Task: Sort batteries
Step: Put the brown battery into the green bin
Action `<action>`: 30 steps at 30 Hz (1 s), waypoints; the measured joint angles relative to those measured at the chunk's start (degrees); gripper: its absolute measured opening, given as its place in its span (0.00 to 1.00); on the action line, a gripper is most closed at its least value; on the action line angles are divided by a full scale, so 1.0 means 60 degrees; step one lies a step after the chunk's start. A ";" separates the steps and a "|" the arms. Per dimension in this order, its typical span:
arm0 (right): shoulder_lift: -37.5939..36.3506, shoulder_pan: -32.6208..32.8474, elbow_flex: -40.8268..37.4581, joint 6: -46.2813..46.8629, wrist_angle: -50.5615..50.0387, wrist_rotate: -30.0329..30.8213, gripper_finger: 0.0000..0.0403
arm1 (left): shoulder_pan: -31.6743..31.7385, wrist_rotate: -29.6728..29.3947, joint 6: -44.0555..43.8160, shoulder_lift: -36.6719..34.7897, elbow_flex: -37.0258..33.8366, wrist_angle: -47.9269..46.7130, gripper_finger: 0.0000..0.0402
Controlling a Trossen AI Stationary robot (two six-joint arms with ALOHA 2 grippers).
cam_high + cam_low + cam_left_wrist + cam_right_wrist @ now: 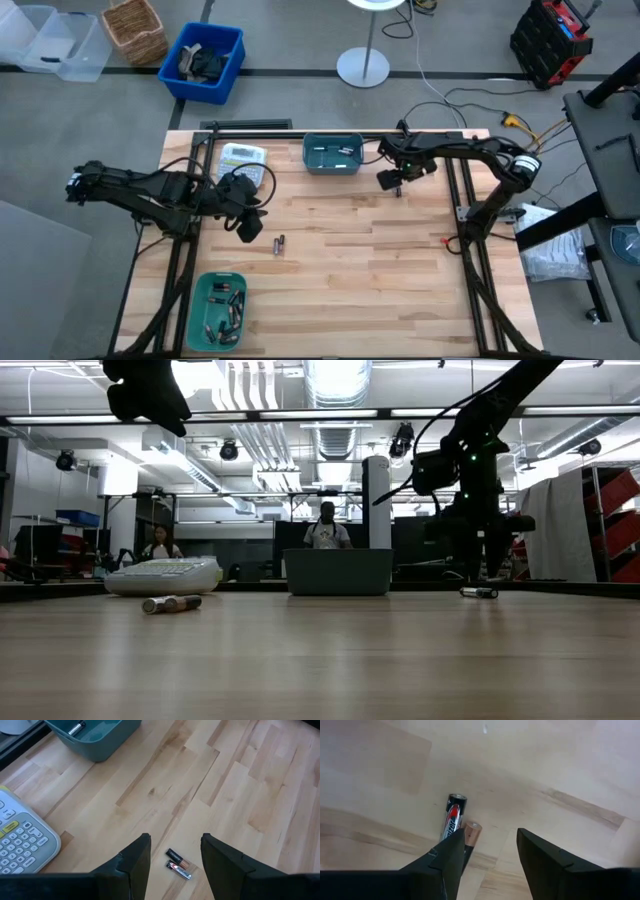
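while the left gripper hovers with fingers spread, two batteries lie side by side on the table directly beneath its gap, long axes running across it. right gripper, also spread, hangs low over another pair near the far bin; bare wood surrounds both.
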 joint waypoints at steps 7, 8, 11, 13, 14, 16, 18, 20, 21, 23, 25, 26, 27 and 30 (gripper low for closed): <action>-0.0366 -0.0004 -0.0101 0.0074 0.0022 0.0058 0.42 | 0.0000 0.0000 0.0040 0.0000 0.0000 -0.0004 0.38; -0.0366 -0.0004 -0.0158 0.0072 0.0034 0.0082 0.42 | 0.0000 -0.0001 0.0040 0.0000 0.0000 -0.0004 0.38; -0.0366 -0.0004 -0.0402 0.0116 0.0111 0.0088 0.42 | 0.0000 -0.0004 0.0044 0.0000 0.0000 -0.0004 0.38; -0.0366 0.0000 -0.0506 0.0149 0.0103 0.0088 0.43 | 0.0000 0.0000 0.0044 0.0000 0.0000 -0.0007 0.38; -0.0366 0.0000 -0.0523 0.0152 0.0128 0.0085 0.43 | 0.0000 0.0000 0.0042 0.0000 0.0000 -0.0007 0.38; -0.0366 0.0000 -0.0525 0.0157 0.0173 0.0085 0.44 | 0.0000 0.0000 0.0044 0.0000 0.0000 -0.0008 0.38; -0.0366 0.0000 -0.0528 0.0209 0.0323 0.0085 0.44 | 0.0000 0.0000 0.0044 0.0000 0.0000 -0.0011 0.38; -0.0366 0.0000 -0.0540 0.0237 0.0476 0.0085 0.44 | 0.0000 0.0000 0.0044 0.0000 0.0000 -0.0011 0.38; -0.0370 0.0000 -0.0564 0.0238 0.0608 0.0085 0.44 | 0.0000 0.0000 0.0044 0.0000 0.0000 -0.0011 0.38; -0.0370 0.0000 -0.0590 0.0245 0.0841 0.0085 0.43 | 0.0000 0.0000 0.0044 0.0000 0.0000 -0.0011 0.38; -0.0370 0.0000 -0.0590 0.0245 0.0855 0.0085 0.42 | 0.0000 -0.0001 0.0046 0.0000 0.0000 -0.0011 0.38; -0.0370 0.0000 -0.0590 0.0245 0.0855 0.0085 0.42 | 0.0000 0.0000 0.0044 0.0000 0.0000 -0.0011 0.38; -0.0370 0.0000 -0.0593 0.0237 0.0868 0.0088 0.42 | 0.0000 0.0000 0.0045 0.0000 0.0000 -0.0011 0.38; -0.0370 -0.0001 -0.0613 0.0147 0.1036 0.0108 0.41 | 0.0000 -0.0003 0.0059 0.0000 0.0000 -0.0012 0.38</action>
